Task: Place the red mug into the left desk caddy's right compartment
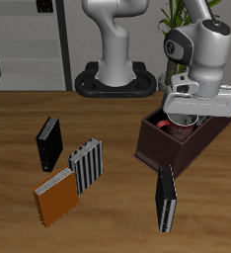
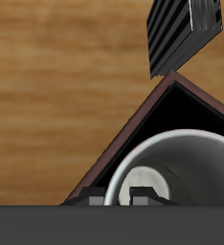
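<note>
The red mug [image 1: 168, 126] is inside the walls of the left desk caddy [image 1: 172, 148], a dark maroon box at the table's right side. My gripper [image 1: 183, 115] is right above it, open around the mug's rim. In the wrist view the mug's white inside [image 2: 186, 167] fills the frame's lower right within a corner of the caddy's thin wall [image 2: 133, 129]. My fingertips [image 2: 97, 200] straddle the rim. The caddy's dividers are hidden, so I cannot tell which compartment holds the mug.
A dark striped book [image 1: 166, 199] stands at the caddy's front end and also shows in the wrist view [image 2: 186, 33]. A black book [image 1: 49, 143], a striped book [image 1: 86, 164] and an orange book [image 1: 55, 196] sit farther across the table.
</note>
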